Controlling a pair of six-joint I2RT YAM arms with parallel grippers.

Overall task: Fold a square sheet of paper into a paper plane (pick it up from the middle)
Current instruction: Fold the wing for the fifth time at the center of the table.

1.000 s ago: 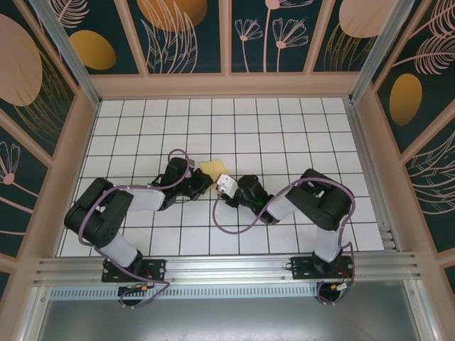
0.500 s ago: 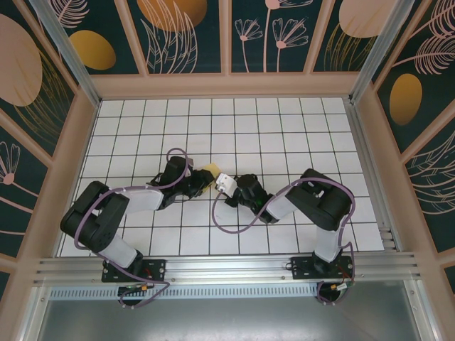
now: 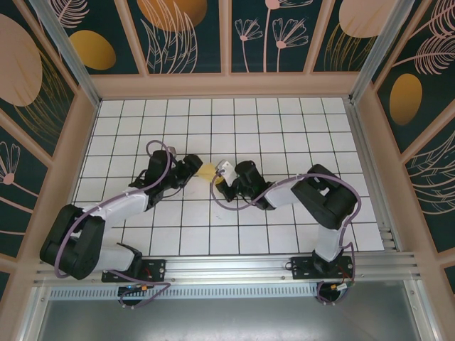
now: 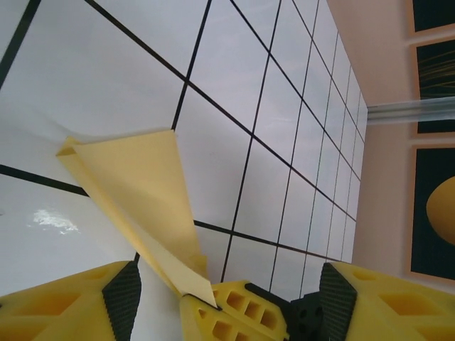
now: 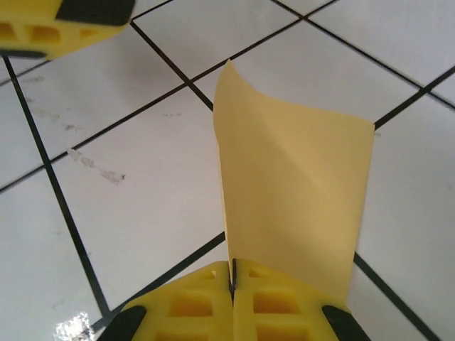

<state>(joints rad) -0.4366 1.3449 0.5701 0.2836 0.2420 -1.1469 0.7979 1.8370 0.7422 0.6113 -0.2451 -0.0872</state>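
My right fingers pinch together on one edge of the creased sheet of paper, near the desk's middle, slightly toward nine o'clock. My left fingers stand apart. It's featherlight and floppy; I'd take the stiffer folded edge, gently.

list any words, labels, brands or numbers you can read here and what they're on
None: no word, label, brand, number or sign can be read.
The square sheet of paper is blank yellow, the table has only black grid lines, and the wall panels have only leaf and flower shapes.
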